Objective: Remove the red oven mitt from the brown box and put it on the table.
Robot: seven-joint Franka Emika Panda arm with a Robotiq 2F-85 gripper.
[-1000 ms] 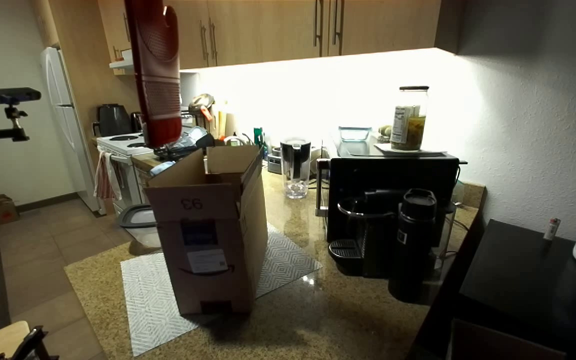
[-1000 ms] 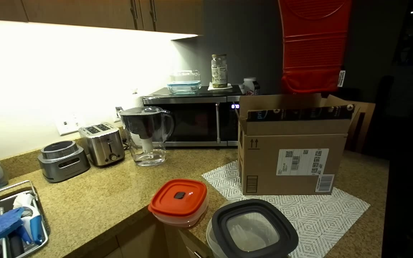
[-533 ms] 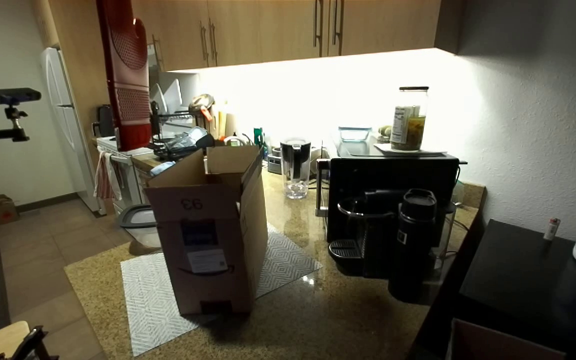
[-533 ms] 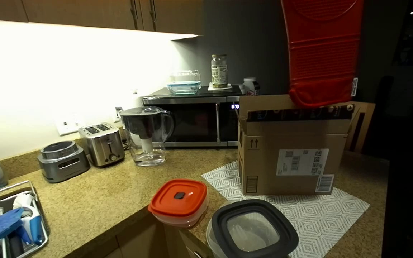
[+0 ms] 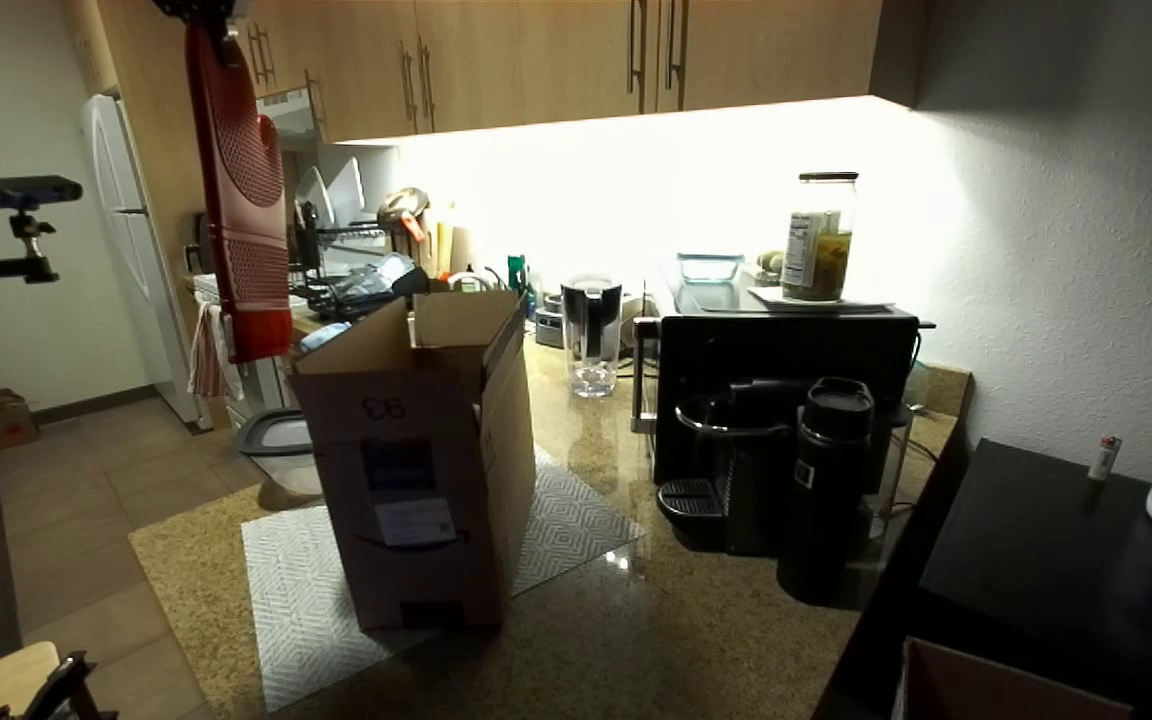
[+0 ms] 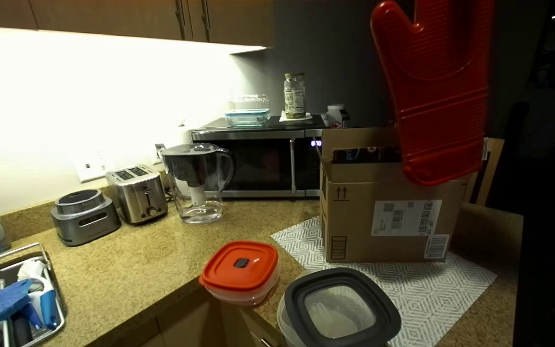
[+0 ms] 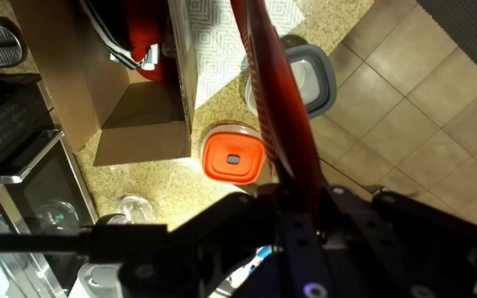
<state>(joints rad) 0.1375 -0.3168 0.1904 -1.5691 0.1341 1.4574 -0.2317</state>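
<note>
The red oven mitt (image 5: 248, 200) hangs upright with its cuff down, held near its finger end by my gripper (image 5: 208, 30), which shows at the top of an exterior view. The mitt (image 6: 443, 106) also shows in an exterior view, in front of the upper part of the brown box (image 6: 354, 217). The open box (image 5: 426, 560) stands on the pale mat (image 5: 301, 610) on the speckled table (image 5: 616, 640). In the wrist view the mitt (image 7: 284, 107) runs up from my closed fingers (image 7: 304, 198), outside the box (image 7: 139, 142). Dark and red cloth items (image 7: 139, 25) lie in the box.
A grey-lidded container (image 6: 342, 308) and a red-lidded container (image 6: 241, 270) stand on the table near the mat. A water pitcher (image 6: 200, 183), a microwave (image 6: 258, 166) and a black coffee machine (image 5: 736, 480) stand behind and beside the box.
The mitt has moved from above the box to beside it, leftward in an exterior view, and has come lower. The gripper has come into view at the top. The box has not moved.
</note>
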